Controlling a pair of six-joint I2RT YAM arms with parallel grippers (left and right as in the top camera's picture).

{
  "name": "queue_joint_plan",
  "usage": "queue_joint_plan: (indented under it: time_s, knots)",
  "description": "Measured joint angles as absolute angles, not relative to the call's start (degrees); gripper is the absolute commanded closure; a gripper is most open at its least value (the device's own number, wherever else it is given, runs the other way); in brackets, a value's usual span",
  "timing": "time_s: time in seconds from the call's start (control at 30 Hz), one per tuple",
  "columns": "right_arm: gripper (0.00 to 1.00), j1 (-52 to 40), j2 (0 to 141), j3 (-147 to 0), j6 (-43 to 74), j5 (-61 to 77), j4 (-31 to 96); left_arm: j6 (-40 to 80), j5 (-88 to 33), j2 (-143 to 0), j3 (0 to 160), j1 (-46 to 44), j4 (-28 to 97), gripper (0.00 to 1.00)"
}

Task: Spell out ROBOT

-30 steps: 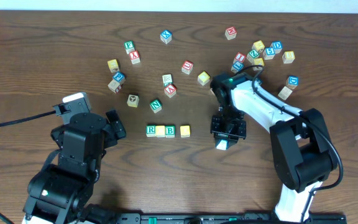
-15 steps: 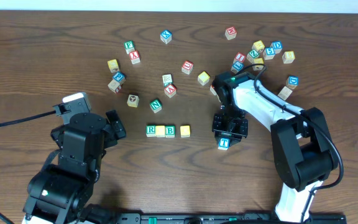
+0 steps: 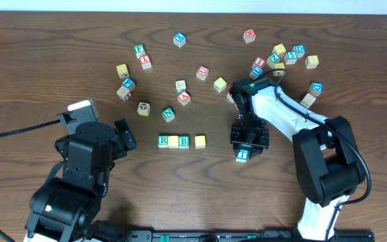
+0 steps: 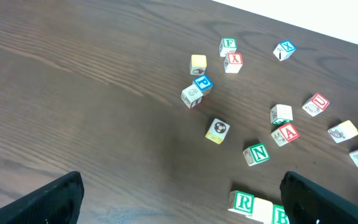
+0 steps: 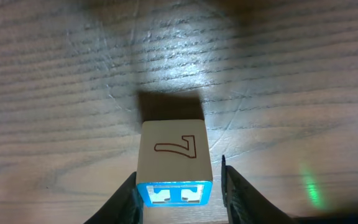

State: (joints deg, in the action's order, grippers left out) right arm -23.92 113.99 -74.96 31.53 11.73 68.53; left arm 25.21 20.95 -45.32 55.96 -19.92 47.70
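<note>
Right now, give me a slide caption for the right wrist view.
Right gripper open around the T cube, which rests on the wooden table.

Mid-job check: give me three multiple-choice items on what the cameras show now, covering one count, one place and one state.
1. How many cubes form the line starting with the R cube? A two; B four; C seven.
2. Where is the blue T cube? A stacked on another cube; B inside that line; C apart from the line, beyond the end opposite R.
3. The left tool is: A wide open, empty; B shut on a cube; C shut, empty.
Answers: 1 B: R, yellow cube, B cube, then second yellow cube. 2 C: overhead shows a clear gap. 3 A: jaws far apart, nothing between.
</note>
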Motion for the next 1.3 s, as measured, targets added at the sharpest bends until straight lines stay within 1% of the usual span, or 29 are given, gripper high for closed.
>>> queue_joint_plan:
  time_s: [0.23, 0.43, 0.5, 0.97, 1.13, 1.3]
  knots:
    - [0.68, -25.23, 113.99, -74.96, 30.50, 8.88, 66.61, 25.19, 20.95, -45.32, 55.96, -19.92, 47.70, 0.01]
    - [0.67, -27.51, 113.99, -74.96, 30.61, 5.56, 61.71, 25.19, 20.95, -45.32, 55.96, -19.92, 47.70, 0.01]
    - [0.69, -28.40, 113.99, -74.96, 31.05, 4.86, 60.42, 25.21, 20.95, -45.32, 55.96, -19.92, 47.70, 0.01]
    - [0.65, -29.98, 113.99, -74.96, 32.38, 1.76, 55.88, 25.19, 20.95, -45.32, 55.96, -19.92, 47.70, 0.01]
    - [0.70, -29.98, 113.99, -74.96, 29.80, 1.17, 53.63, 25.21, 20.95, -45.32, 55.96, -19.92, 47.70, 0.01]
    - [0.70, -29.98, 113.99, -75.02, 24.77, 0.80, 52.71, 25.21, 20.93, -45.32, 55.96, -19.92, 47.70, 0.01]
